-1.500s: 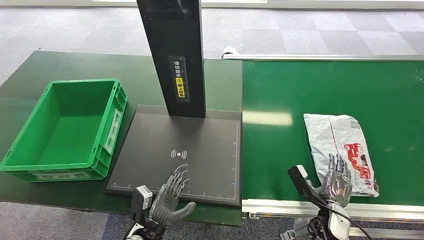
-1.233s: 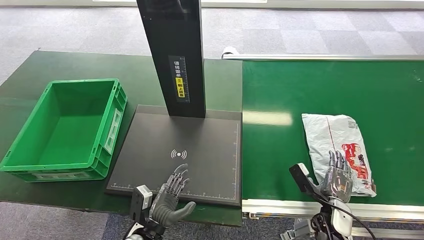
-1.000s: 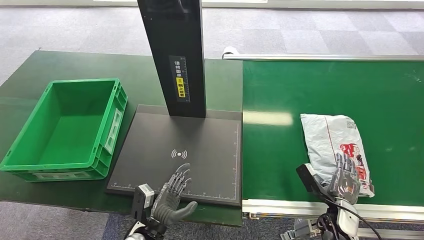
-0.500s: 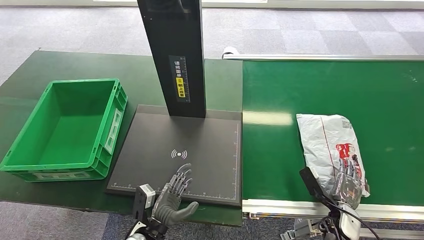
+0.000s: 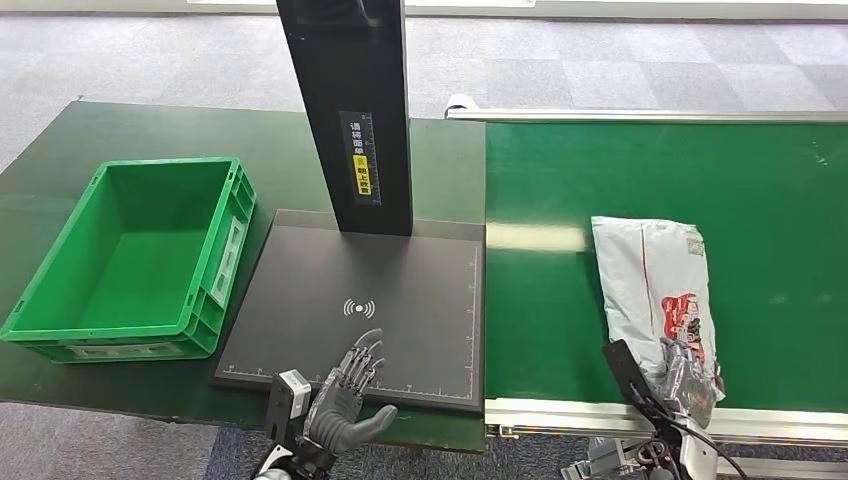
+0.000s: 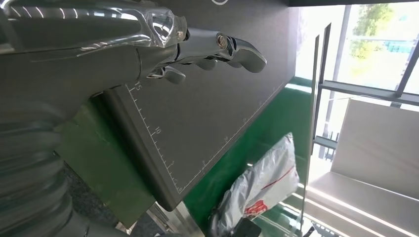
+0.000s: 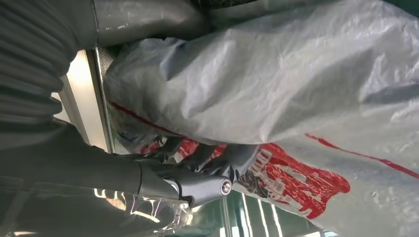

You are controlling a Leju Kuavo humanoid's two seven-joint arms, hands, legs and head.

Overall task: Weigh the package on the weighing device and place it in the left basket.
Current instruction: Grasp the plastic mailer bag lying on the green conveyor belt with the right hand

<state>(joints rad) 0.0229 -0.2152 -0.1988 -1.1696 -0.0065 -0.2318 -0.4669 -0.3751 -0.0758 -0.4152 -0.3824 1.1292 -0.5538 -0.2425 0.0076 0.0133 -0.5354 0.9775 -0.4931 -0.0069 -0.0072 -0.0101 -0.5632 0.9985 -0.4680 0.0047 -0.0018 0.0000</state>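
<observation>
Green belt surface runs under the package [image 5: 655,290], a grey plastic mailer with red print lying just ahead of the right hand [image 5: 685,378], whose fingers [image 7: 207,160] curl against its near end; whether they truly grip it I cannot tell. It looks light, soft and slippery, so a bunched near edge seems the surest hold. Left hand [image 5: 348,395] hovers spread and empty over the weighing device [image 5: 400,300], the basket [image 5: 225,245] beyond to its left.

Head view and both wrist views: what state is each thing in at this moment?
package: flat on the conveyor belt, near end gripped
right hand: holding the package's near end
left hand: open, above the scale's near edge
weighing scale: platform bare
green basket: empty
</observation>
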